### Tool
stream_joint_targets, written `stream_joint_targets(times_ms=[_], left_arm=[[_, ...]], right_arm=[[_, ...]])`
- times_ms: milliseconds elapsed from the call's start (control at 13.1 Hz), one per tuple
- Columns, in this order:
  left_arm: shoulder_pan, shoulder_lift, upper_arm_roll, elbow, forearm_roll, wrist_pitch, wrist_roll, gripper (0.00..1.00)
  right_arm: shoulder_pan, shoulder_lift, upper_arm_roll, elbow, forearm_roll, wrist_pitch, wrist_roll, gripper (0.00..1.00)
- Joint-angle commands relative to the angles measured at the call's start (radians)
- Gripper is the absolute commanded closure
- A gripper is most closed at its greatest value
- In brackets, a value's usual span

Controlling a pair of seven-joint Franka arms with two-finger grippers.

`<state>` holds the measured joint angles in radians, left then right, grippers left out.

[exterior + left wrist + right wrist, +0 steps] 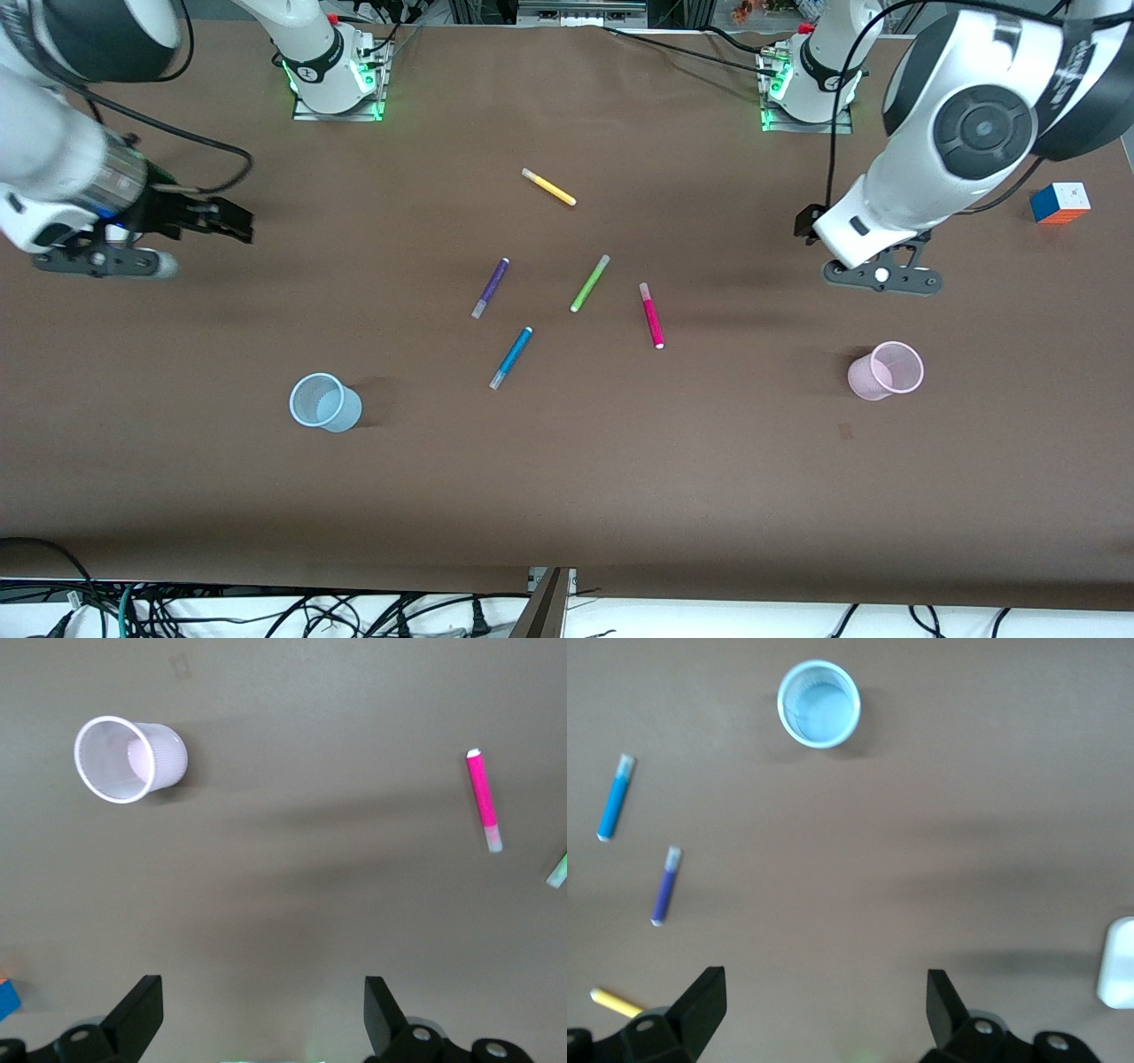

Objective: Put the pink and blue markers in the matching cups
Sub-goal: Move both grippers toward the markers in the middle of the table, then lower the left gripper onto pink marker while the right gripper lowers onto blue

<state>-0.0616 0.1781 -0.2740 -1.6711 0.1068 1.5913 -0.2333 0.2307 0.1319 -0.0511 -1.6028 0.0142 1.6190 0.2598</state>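
I'd pinch the pink marker and blue marker mid-barrel (light, slippery, prone to rolling); both pincers, left pincer and right pincer, gape empty.

Both arms hang raised above the counter, each toward its own end, and neither touches anything. The right arm comes down from its base and bends at the elbow, its wrist turned so the right gripper points nearly straight down at the counter. Its jaws stand wide apart and hold nothing. The left arm folds at a large elbow joint, its wrist pointing downward. The left gripper hovers with its jaws spread fully wide, nothing between them.
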Motion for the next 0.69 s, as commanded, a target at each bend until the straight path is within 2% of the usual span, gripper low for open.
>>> stream_joint_targets(times_ms=[0, 229, 611], left_arm=[[0.002, 0.067, -0.050, 0.013, 0.013, 0.047, -0.101, 0.00], [0.002, 0.125, -0.091, -0.013, 0.013, 0.125, -0.142, 0.00], [0.000, 0.144, -0.164, -0.194, 0.014, 0.373, -0.254, 0.00]], right_arm=[[0.060, 0.090, -0.004, 0.024, 0.004, 0.085, 0.157, 0.00], [0.137, 0.185, -0.004, 0.026, 0.003, 0.215, 0.329, 0.00], [0.235, 0.349, -0.004, 0.062, 0.003, 0.363, 0.617, 0.01]])
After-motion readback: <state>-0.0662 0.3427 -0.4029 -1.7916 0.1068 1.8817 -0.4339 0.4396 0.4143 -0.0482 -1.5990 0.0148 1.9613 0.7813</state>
